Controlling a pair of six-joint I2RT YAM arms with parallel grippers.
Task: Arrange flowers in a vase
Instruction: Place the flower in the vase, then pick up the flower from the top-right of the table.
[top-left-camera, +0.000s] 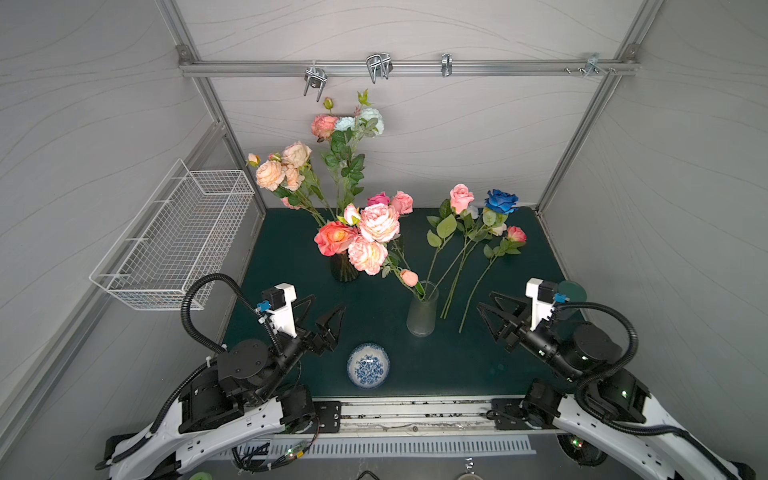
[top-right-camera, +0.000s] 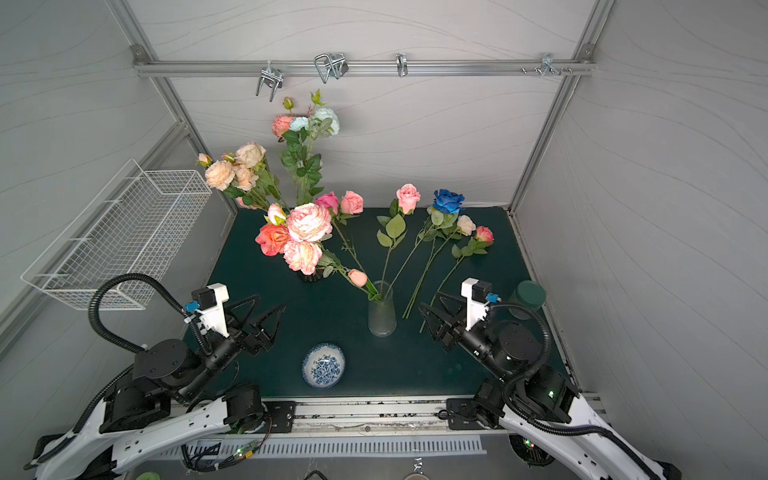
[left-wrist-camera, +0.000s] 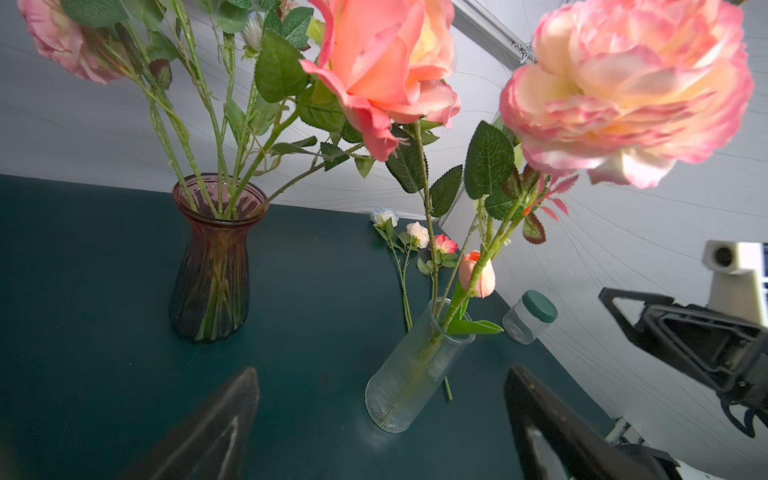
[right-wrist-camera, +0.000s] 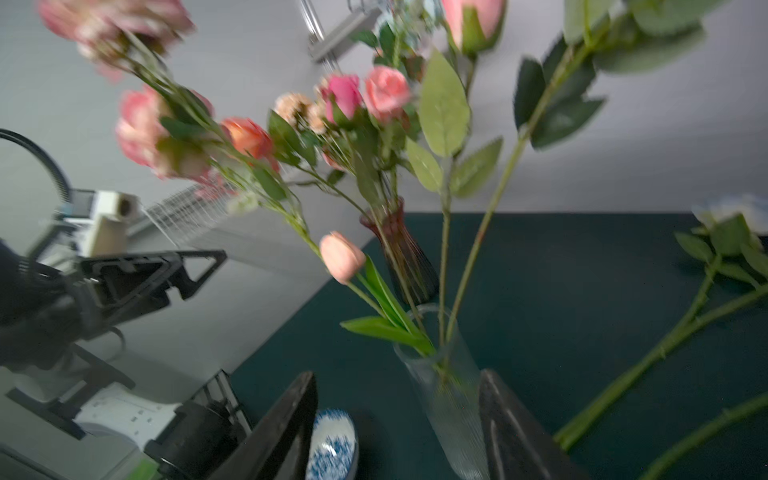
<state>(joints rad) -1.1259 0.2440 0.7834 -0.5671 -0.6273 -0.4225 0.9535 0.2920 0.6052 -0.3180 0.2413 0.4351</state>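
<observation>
- Left gripper: jaws wide apart, nothing in them. It hovers well left of the clear vase.
- Dark vase: behind and left of the clear vase, packed with pink and peach heads. Looks done, so I'm leaving it alone.
- Clear vase: upright, holding a peach bud and big pink peonies leaning left, and several other long stems. One of those carries the pink rose. Another seems to run up to the blue rose.
- Loose flowers: flat on the mat just right of the clear vase, cut ends towards me. These are what's left.
- Right gripper: jaws apart and empty, right of the clear vase, close to the loose stem ends.
- My read: I'm between stems, mid-task, and the next pick goes to the right arm.
- Next move: drop low onto one loose stem, pinch it on bare stem clear of the leaves, and lift it upright.
- Then thread the cut end into the narrow mouth beside the stems already there. I can't nudge the vase; it looks tall and tippy.
</observation>
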